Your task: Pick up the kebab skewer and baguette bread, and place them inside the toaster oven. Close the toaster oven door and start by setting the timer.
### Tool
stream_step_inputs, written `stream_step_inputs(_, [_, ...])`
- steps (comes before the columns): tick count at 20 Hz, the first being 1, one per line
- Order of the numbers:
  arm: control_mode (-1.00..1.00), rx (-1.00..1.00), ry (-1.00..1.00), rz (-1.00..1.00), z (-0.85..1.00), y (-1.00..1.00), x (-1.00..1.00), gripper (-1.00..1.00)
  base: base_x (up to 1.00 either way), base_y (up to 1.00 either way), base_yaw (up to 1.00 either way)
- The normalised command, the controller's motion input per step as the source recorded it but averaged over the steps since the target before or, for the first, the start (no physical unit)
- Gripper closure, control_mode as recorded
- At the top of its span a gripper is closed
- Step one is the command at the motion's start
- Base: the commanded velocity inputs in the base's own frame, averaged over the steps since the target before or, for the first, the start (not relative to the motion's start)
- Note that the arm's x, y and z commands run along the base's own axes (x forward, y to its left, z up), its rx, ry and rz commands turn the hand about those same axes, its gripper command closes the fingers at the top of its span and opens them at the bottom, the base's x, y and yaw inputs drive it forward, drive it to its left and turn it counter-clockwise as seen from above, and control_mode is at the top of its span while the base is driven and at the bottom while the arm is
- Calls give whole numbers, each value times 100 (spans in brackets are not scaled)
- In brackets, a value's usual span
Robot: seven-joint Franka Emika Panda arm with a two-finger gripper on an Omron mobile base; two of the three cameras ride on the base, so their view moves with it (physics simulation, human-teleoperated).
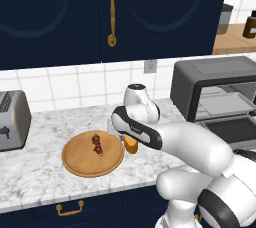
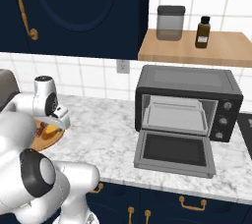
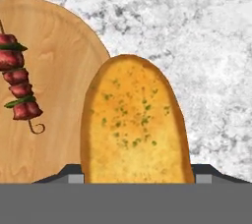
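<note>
While the kebab skewer [image 3: 18, 90] lies on the wooden plate [image 1: 80, 164], the claw [image 3: 138, 179] holds the baguette bread [image 3: 135, 125] above the plate's edge. Nothing sits in the toaster oven [image 2: 189, 100]; its door [image 2: 174, 153] hangs open.

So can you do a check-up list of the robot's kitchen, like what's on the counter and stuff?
Surface: marble counter.
Job's things: kebab skewer on the round wooden plate; baguette bread held above the plate's edge; toaster oven with toaster oven door dropped open.
Clutter: silver slot toaster; grey canister and brown bottle on a shelf.
Grippers: gripper closed on the bread, one finger each side.
Cables: nothing seen.
Surroundings: navy cabinets, white tiles, wall socket.
</note>
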Motion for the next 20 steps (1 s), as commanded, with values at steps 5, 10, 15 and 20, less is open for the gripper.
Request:
stream_step_inputs(5, [-100, 4, 0, -28, 24, -62, 0, 100, 0, 0, 0])
stream_step_inputs(10, [-100, 5, 0, -31, 26, -71, 0, 100, 0, 0, 0])
stream_step_inputs(15, [-100, 7, 0, -31, 30, -83, -3, 100, 0, 0, 0])
stream_step_inputs(20, [-100, 9, 0, -34, 31, -85, -9, 100, 0, 0, 0])
